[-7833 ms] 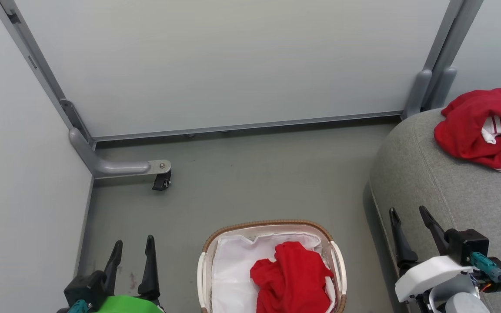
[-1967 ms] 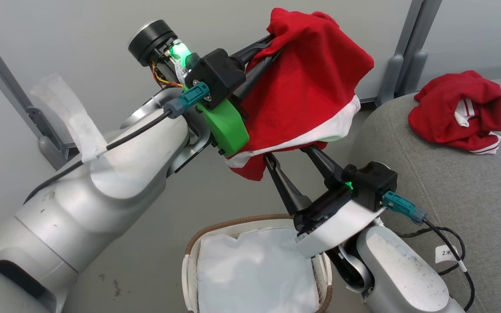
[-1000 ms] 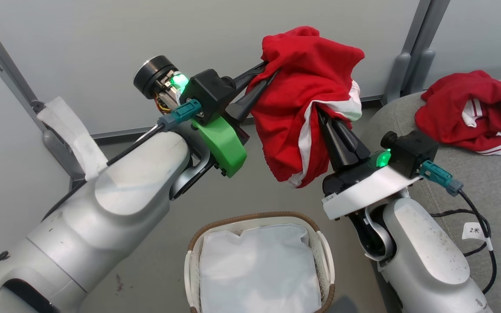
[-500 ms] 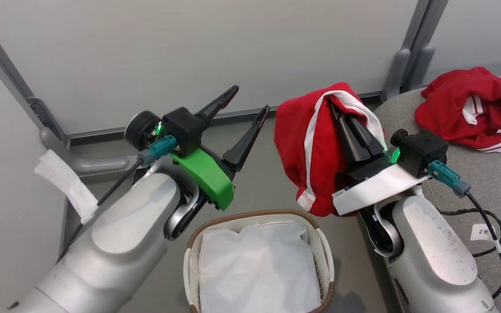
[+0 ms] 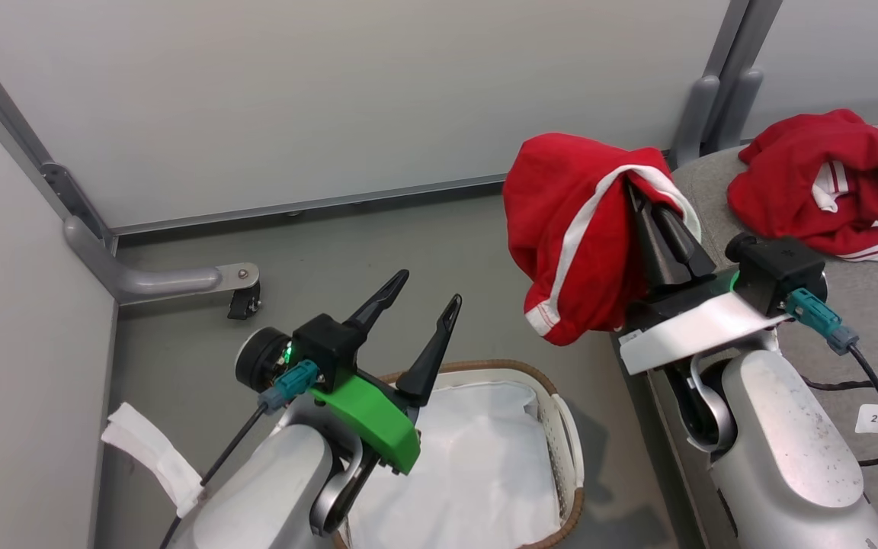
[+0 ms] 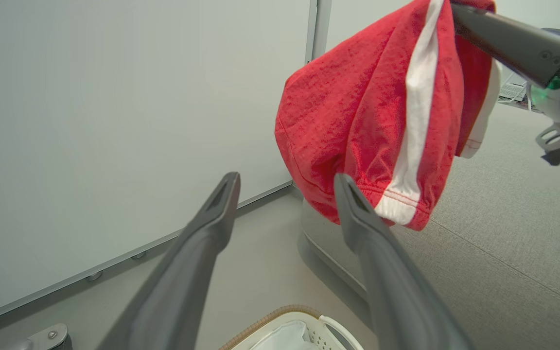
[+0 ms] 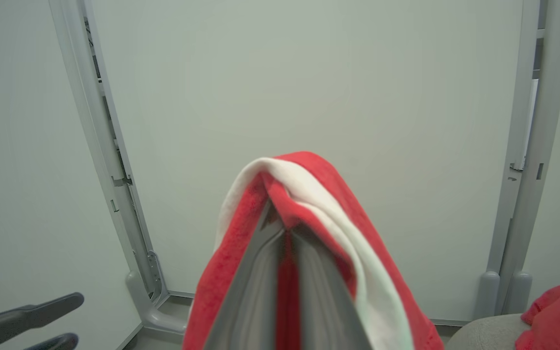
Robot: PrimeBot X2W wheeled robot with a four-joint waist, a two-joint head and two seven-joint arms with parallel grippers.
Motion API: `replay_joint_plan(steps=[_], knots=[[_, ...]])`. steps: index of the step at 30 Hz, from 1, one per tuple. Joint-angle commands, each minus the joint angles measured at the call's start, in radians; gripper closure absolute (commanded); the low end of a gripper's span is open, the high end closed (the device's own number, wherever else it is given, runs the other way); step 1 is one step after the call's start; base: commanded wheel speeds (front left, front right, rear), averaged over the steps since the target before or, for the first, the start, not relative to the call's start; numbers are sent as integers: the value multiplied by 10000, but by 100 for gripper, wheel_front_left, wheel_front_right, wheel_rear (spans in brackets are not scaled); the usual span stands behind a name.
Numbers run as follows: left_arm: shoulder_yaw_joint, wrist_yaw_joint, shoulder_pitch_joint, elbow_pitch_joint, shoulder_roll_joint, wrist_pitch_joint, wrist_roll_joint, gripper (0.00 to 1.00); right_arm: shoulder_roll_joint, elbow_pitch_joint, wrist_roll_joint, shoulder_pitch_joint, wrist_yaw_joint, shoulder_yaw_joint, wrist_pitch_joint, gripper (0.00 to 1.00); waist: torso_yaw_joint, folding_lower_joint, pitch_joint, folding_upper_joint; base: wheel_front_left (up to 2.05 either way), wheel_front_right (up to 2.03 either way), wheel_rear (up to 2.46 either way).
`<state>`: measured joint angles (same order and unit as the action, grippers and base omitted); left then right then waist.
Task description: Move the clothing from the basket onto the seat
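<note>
A red garment (image 5: 572, 236) with a white stripe hangs draped over my right gripper (image 5: 637, 200), whose fingers are shut on its fabric (image 7: 285, 228), held in the air beside the grey sofa's (image 5: 858, 305) left end. The same garment (image 6: 377, 112) hangs beyond my left fingertips in the left wrist view. A second red garment (image 5: 820, 183) lies bunched on the sofa. My left gripper (image 5: 427, 288) is open and holds nothing, just above the white basket (image 5: 561, 427) with its brown rim, which holds its white liner (image 5: 477, 473).
Pale partition walls stand behind and to the left, with a grey post (image 5: 713, 84) by the sofa's corner. A wall's caster foot (image 5: 241, 293) rests on the grey floor at the left. A black cable (image 5: 877, 404) lies on the sofa near my right arm.
My left gripper has moved toward the basket, open. My right gripper, still holding the garment, has shifted slightly right toward the sofa. The camera has also shifted.
</note>
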<state>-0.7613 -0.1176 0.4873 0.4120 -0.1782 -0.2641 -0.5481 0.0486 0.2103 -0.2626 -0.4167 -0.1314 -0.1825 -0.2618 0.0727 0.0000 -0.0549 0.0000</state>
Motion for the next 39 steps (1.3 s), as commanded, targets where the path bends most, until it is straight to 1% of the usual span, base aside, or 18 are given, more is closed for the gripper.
replay_joint_plan(steps=[1,5,13,21,27,33,37,39], knots=[[167,-41,-273,24,79,-4,173,0,33,2,61,149,14,102,-49,100,39,0,-29,0,0,0,0],[495,-88,-706,60,239,-4,524,0,35,-4,174,168,14,229,-49,100,236,0,-77,0,0,0,0],[952,-138,-1101,33,484,-5,1029,0,32,-16,291,195,14,524,-49,100,1172,0,-281,0,0,0,0],[790,-140,-972,-117,612,-3,1219,0,32,-80,439,126,14,951,-49,100,2290,0,-729,0,0,0,0],[602,-142,-706,-181,594,-3,1258,0,29,-76,544,30,14,1280,-49,100,2866,0,-1149,0,0,0,0],[428,-141,-449,-303,502,-3,1321,0,30,-5,921,-490,13,1846,-49,100,3036,0,-1698,0,0,0,0],[287,-141,-226,-372,414,-3,1357,0,53,102,1473,-1256,13,2271,-49,100,2888,0,-2158,0,0,0,0],[246,-142,-78,-410,360,-3,1379,0,258,165,1652,-1801,14,2511,-50,100,2753,0,-2413,0,0,0,0]])
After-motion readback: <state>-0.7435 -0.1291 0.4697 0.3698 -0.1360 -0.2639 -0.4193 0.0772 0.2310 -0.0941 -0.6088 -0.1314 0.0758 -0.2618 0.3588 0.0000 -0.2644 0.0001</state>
